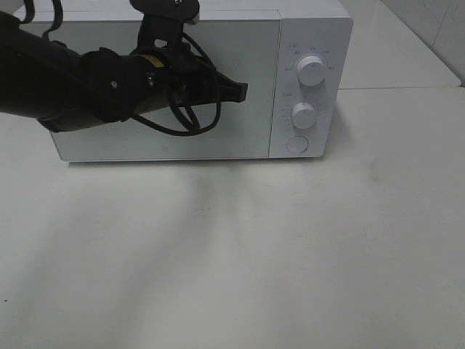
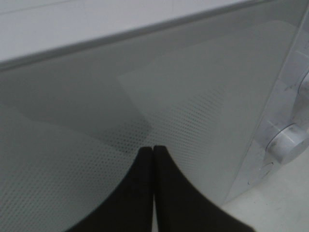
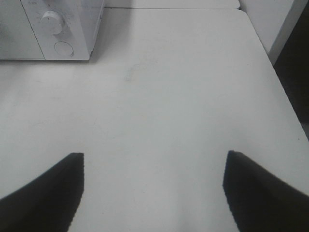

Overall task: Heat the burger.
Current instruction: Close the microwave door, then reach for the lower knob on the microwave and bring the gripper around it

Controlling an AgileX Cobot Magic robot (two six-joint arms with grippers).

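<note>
i see left gripper (image 1: 242, 91) pinched shut, empty, before microwave door (image 1: 232, 134); knobs (image 1: 304, 115) lie right of tips, left arm nearer. right gripper (image 3: 153, 154) wide. burger unseen.

The burger is not showing in any view. The white microwave (image 1: 320, 36) is standing with its door (image 1: 240, 51) shut, the grey dotted window (image 2: 193, 111) revealing nothing inside.

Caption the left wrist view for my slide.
Shut black left hand facing the closed dotted glass door of the white microwave.
</note>
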